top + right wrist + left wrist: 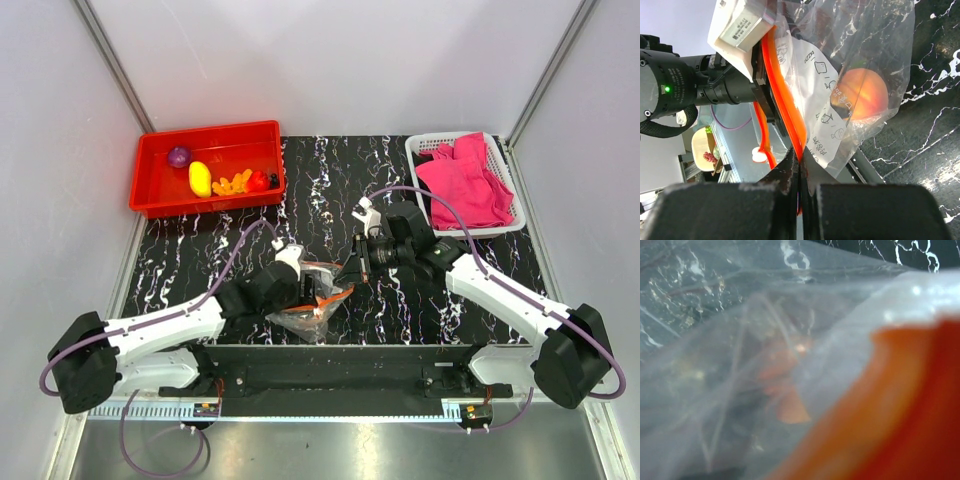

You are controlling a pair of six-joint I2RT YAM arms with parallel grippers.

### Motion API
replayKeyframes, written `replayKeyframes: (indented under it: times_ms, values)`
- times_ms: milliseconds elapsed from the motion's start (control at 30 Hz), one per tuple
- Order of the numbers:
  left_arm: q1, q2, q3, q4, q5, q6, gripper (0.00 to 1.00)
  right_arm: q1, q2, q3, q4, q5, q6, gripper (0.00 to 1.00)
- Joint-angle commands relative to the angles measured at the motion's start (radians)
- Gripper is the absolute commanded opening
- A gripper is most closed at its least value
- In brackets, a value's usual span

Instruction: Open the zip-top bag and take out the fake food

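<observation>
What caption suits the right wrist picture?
Right hand pinches a clear bag by its orange zip; a toy peach sits inside.

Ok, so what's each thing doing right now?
left hand: opening at the bag
right hand: shut on the bag's zip strip
bag: mouth looks partly open
peach: inside the bag
tray: holds toy foods
basket: holds a pink cloth
</observation>
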Motion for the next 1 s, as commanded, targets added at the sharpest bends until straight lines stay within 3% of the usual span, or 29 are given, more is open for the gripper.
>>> replayKeyframes:
  times_ms: [0, 233, 333, 500, 667, 767, 800, 833, 967]
  values:
    - [0.006, 0.032, -0.004, 0.012, 0.040, 0.005, 0.76, -0.008, -0.024, 0.000, 0.011, -0.009, -0.005, 0.00]
    - [0.003, 0.088, -0.024, 0.049, 0.062, -0.003, 0.78, -0.008, -0.020, 0.002, 0.011, -0.010, -0.006, 0.00]
    - [0.003, 0.086, -0.027, 0.055, 0.036, 0.002, 0.68, -0.008, -0.020, 0.000, 0.012, -0.010, -0.008, 0.00]
    - [0.001, 0.022, -0.021, 0.063, 0.009, 0.017, 0.41, -0.009, -0.022, -0.004, 0.011, -0.009, -0.009, 0.00]
    - [0.000, -0.118, -0.007, 0.037, -0.037, 0.040, 0.28, -0.008, -0.022, -0.009, 0.012, -0.004, -0.011, 0.00]
    - [-0.002, -0.193, 0.002, 0.014, -0.057, 0.051, 0.15, -0.008, -0.020, -0.012, 0.012, -0.001, -0.012, 0.00]
    - [-0.002, -0.225, 0.004, 0.005, -0.064, 0.051, 0.04, -0.008, -0.020, -0.013, 0.012, -0.001, -0.012, 0.00]
    - [-0.003, -0.242, 0.005, 0.000, -0.069, 0.054, 0.00, -0.008, -0.019, -0.013, 0.012, 0.000, -0.015, 0.00]
    - [-0.003, -0.305, 0.022, -0.032, -0.086, 0.068, 0.03, -0.008, -0.020, -0.021, 0.012, 0.005, -0.018, 0.00]
